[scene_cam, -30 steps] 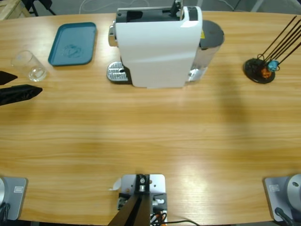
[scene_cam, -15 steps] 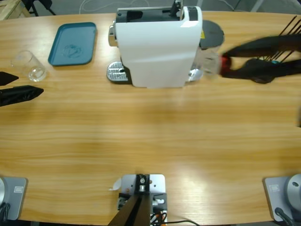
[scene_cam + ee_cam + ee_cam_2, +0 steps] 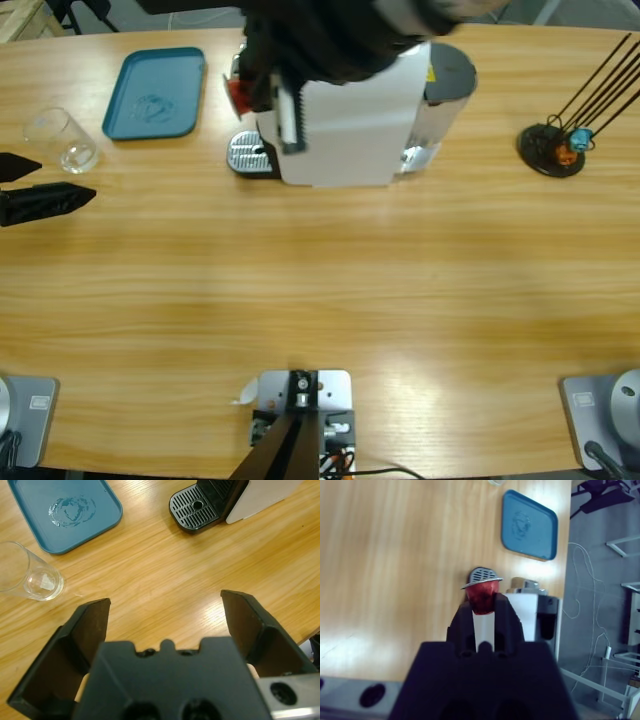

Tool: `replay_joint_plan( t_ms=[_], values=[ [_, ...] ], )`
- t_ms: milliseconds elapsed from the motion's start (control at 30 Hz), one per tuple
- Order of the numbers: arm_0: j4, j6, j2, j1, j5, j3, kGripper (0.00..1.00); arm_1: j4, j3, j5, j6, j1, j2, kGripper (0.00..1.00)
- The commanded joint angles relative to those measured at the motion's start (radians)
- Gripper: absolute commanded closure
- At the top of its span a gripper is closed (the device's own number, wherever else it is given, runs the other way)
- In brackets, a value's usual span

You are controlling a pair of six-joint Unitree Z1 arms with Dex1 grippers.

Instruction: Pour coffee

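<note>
a long wooden table (image 3: 320,300) seen from above, described from left to right. at the far left edge the left gripper (image 3: 45,190) hangs above the table, its 2 black jaws spread wide with nothing between them. just beyond it stands a clear glass (image 3: 62,140); it looks empty, and no coffee shows anywhere. in the left wrist view the glass (image 3: 27,575) lies up and to the left of the jaws, off their centre line. next comes a blue tray (image 3: 155,92), then the white coffee machine (image 3: 345,110) with its metal drip grate (image 3: 250,155) on the left side. the right arm hangs over the machine's top, close under the camera. the right gripper (image 3: 483,611) pinches a red coffee capsule (image 3: 481,596), rim away from the jaws. the capsule (image 3: 238,95) sits at the machine's upper left, over its front end, above the grate. the machine's long axis runs left to right. judging by this, the capsule goes into the machine's top next, and the left gripper is nearer the glass. at far right, a black stand with thin rods (image 3: 560,140).
</note>
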Motion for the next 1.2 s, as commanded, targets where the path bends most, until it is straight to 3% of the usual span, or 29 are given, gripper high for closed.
replay_joint_plan(
  t_ms=[33,700,1200],
  values=[
    [-0.014,0.006,0.002,-0.010,0.016,0.039,0.023,0.002,-0.128,-0.106,-0.026,-0.073,0.127,1.000],
    [-0.017,0.006,0.005,-0.010,0.016,0.039,0.023,0.002,-0.105,-0.126,-0.002,-0.123,0.153,1.000],
    [-0.017,0.006,0.001,-0.010,0.016,0.040,0.023,0.003,-0.113,-0.198,0.017,-0.133,0.182,1.000]
  ],
)
